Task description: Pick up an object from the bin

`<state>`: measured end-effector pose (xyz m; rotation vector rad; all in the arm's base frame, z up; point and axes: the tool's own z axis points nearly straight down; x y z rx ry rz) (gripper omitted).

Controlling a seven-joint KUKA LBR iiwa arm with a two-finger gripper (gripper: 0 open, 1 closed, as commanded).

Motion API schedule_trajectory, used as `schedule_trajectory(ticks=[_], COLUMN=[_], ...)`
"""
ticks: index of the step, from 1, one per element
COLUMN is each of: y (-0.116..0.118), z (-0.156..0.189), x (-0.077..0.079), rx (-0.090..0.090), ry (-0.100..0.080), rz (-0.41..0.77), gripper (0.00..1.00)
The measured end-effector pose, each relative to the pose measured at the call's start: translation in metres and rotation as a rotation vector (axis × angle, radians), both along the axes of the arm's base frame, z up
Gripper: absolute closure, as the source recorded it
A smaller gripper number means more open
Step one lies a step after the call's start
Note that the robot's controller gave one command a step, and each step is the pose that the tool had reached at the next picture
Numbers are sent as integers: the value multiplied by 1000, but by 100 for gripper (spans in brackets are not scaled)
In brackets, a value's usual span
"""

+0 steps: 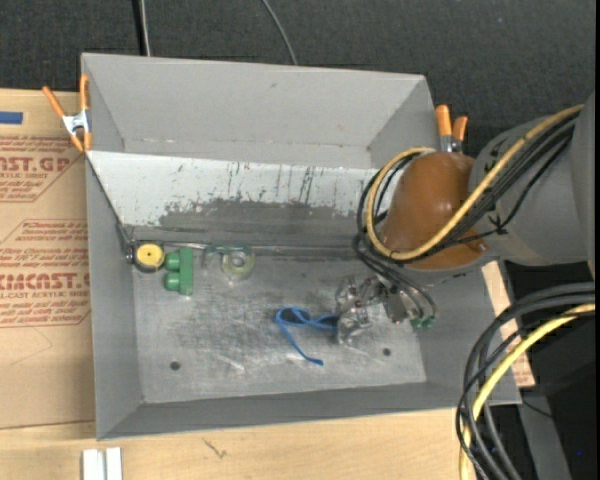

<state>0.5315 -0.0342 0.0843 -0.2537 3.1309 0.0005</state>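
Whether the gripper (359, 315) is open I cannot tell; the thin blue loop (296, 319) just beside it could slip free.

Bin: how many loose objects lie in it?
4: yellow disc and green block at left, clear round piece beside them, blue strip by the gripper. The arm may hide more.

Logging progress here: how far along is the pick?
Done: the gripper is down in the bin, beside the blue strap. In hand: no grip visible yet. Left: grasp and lift; yellow disc and green block lie apart at left.
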Motion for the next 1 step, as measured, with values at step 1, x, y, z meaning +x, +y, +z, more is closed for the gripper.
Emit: schedule_trajectory(ticks=[1], y=[38], z=[150], x=[-27], rx=[0], ry=[-8], rz=[209], gripper=[100])
